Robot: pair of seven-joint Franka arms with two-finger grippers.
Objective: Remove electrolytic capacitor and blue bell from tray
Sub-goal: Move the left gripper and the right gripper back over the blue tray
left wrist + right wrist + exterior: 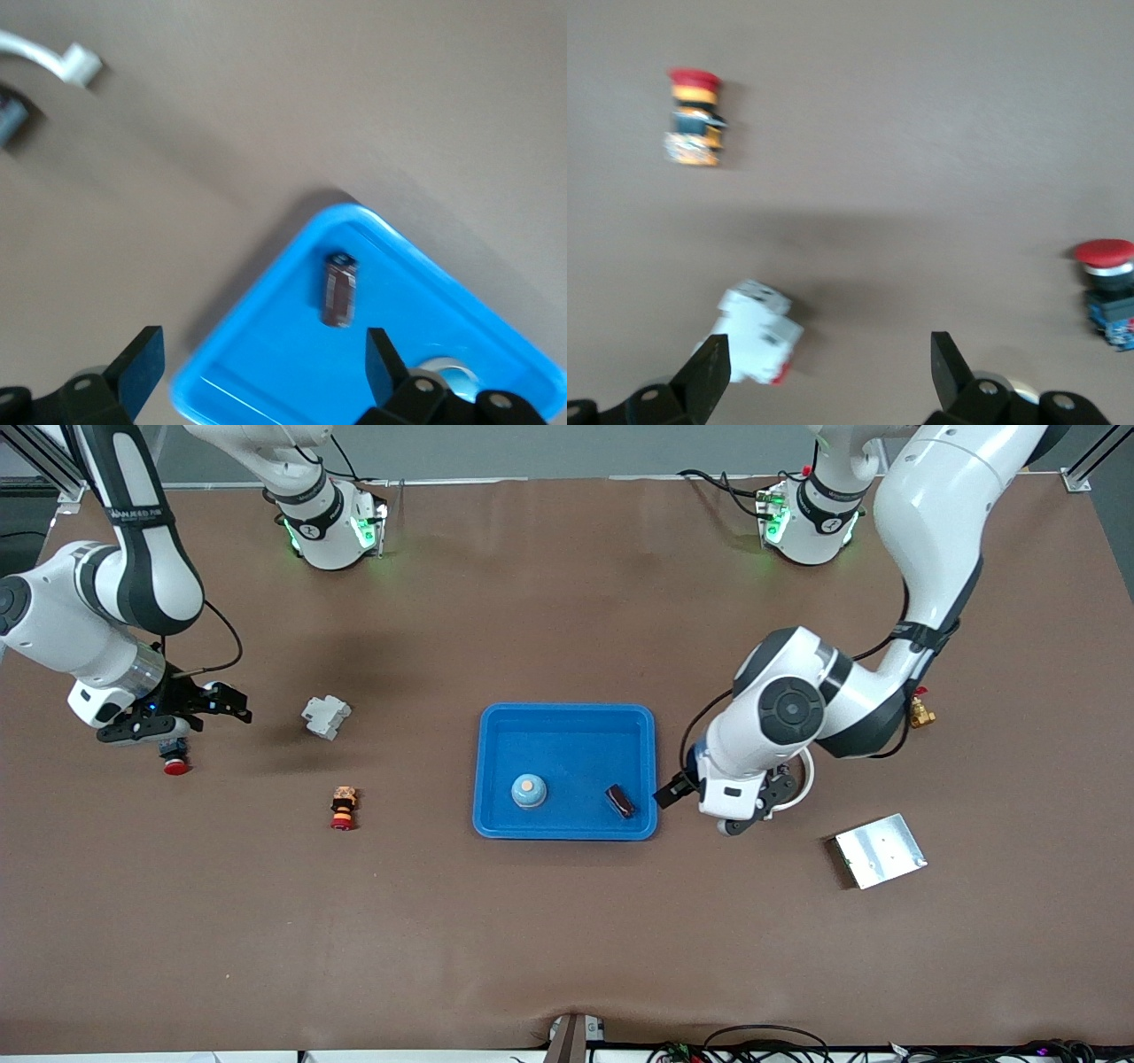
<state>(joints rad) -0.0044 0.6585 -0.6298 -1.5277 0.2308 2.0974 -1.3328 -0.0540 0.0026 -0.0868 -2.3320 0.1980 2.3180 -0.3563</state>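
A blue tray (567,722) sits mid-table. In it lie the bell (528,790), a pale blue dome with an orange top, and the dark brown capacitor (619,801), which is closer to the left arm's end. My left gripper (709,804) is open and empty, over the tray's rim at that end. In the left wrist view, its gripper (263,354) frames the tray's corner (230,363), with the capacitor (338,289) just ahead and the bell (443,374) partly hidden by a finger. My right gripper (237,703) is open and empty over the table at the right arm's end.
A white breaker (326,716), a red-and-yellow button (343,807) and a red push button (175,762) lie near the right gripper. A white hook (802,784), a brass fitting (921,713) and a metal plate (880,850) lie at the left arm's end.
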